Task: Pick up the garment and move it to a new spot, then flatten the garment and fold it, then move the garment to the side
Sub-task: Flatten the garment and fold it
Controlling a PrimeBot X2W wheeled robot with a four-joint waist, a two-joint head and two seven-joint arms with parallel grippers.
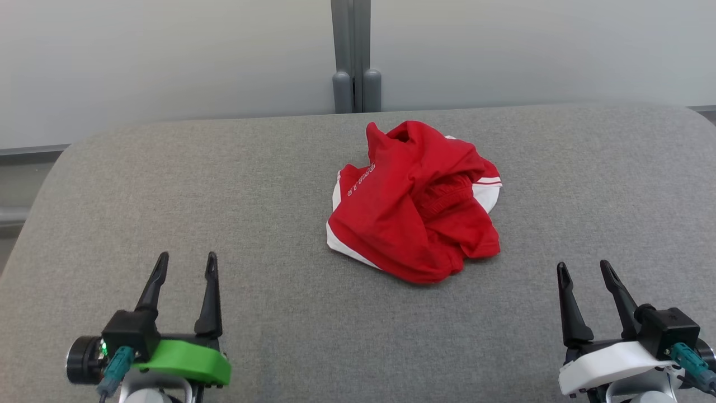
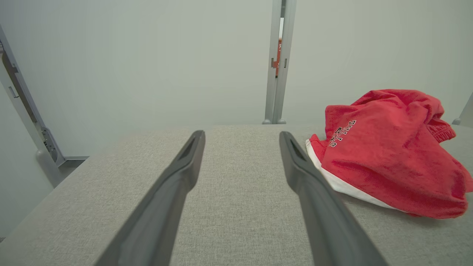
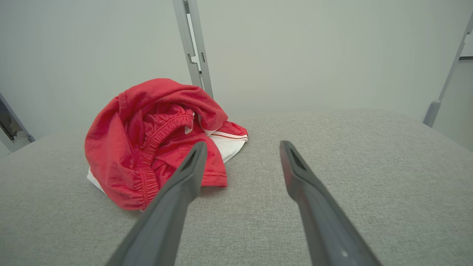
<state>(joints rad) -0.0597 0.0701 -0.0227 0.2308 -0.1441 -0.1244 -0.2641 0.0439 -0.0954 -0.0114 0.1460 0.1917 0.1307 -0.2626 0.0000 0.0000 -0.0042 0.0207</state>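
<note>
A red garment point(image 1: 415, 202) with white trim lies crumpled in a heap near the middle of the grey table point(image 1: 268, 184), slightly toward the back. The same heap appears at the right of the left wrist view, garment point(image 2: 384, 155), and at the left of the right wrist view, garment point(image 3: 155, 144), where its elastic waistband shows. My left gripper point(image 1: 187, 264) stands open at the lower left, well short of the cloth. My right gripper point(image 1: 585, 270) stands open at the lower right, also apart from it. Nothing is between either pair of fingers.
A pale wall runs behind the table with a grey upright post point(image 1: 353, 56) at its middle. The table's far corners are rounded, and its left edge point(image 1: 33, 212) drops off toward the floor.
</note>
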